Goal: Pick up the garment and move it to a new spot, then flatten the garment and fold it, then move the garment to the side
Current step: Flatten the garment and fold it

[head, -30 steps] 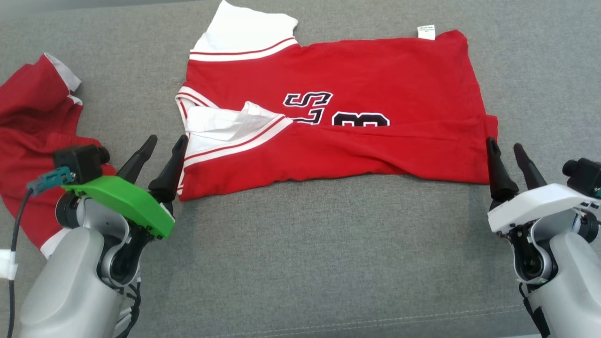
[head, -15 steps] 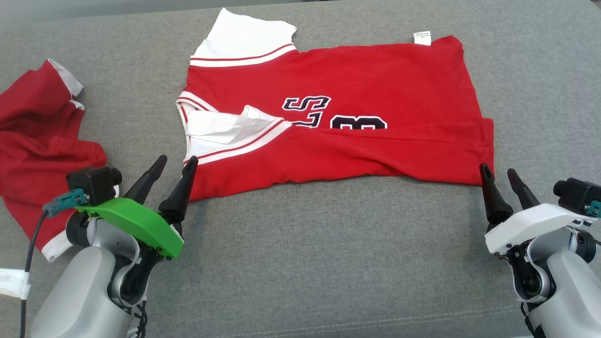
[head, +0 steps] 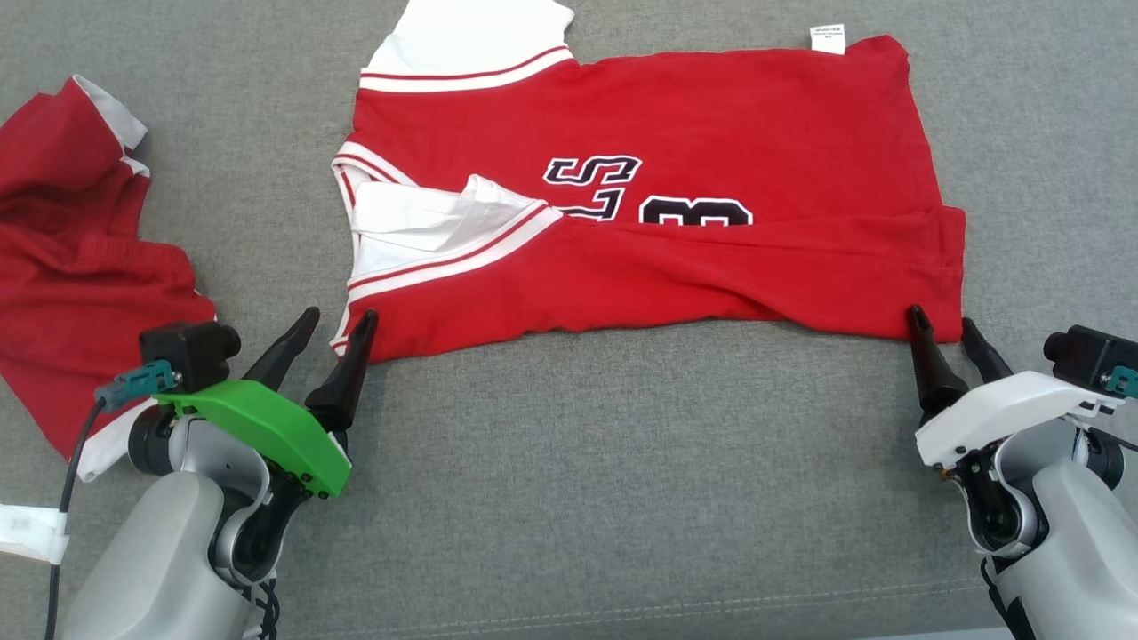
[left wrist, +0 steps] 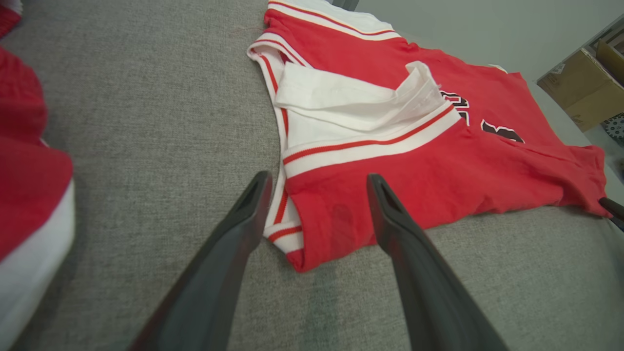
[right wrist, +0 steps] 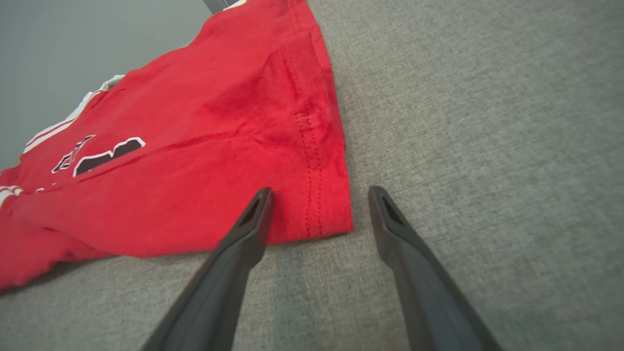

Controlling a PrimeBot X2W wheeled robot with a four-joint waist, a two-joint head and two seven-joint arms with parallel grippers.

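jersey [head: 667, 133] on couch [head: 569, 498] | both jaws apart, at near corners | red cloth [head: 71, 267] left

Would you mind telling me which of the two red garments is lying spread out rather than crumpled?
The jersey in the middle, with black lettering and white sleeves, lies spread out; the other red garment at the left is bunched.
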